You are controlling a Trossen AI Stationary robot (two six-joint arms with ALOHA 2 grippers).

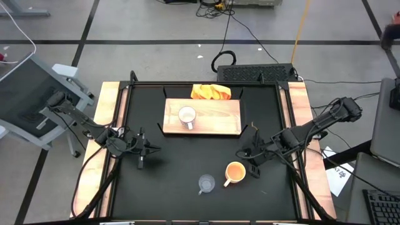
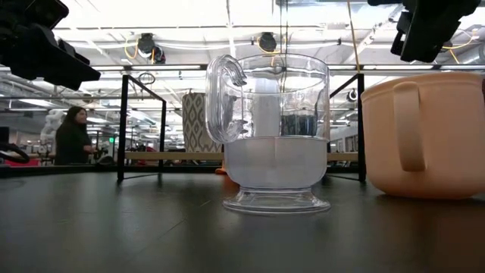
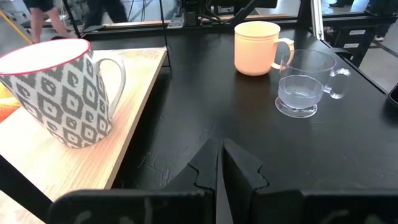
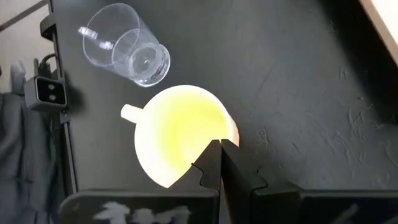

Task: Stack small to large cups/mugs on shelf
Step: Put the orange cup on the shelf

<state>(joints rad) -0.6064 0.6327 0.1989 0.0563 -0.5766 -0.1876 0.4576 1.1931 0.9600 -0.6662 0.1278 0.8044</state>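
Observation:
A white patterned mug (image 1: pixel 186 117) stands upright on the light-wood shelf board (image 1: pixel 219 115) at the far middle of the table. An orange-yellow mug (image 1: pixel 234 171) and a clear glass cup (image 1: pixel 206 182) stand on the black tabletop near the front, side by side. My right gripper (image 4: pixel 219 149) is shut and tilts down over the orange-yellow mug's (image 4: pixel 180 140) rim. In the low view it hangs above that mug (image 2: pixel 428 136), clear of it. My left gripper (image 3: pixel 219 149) is shut at the table's left, pointing toward the cups.
An orange-yellow cloth (image 1: pixel 210 92) lies just behind the board. A black frame with upright posts (image 2: pixel 121 129) rims the tabletop. Bare black tabletop lies between the board and the two front cups. A person (image 2: pixel 72 136) sits in the room beyond.

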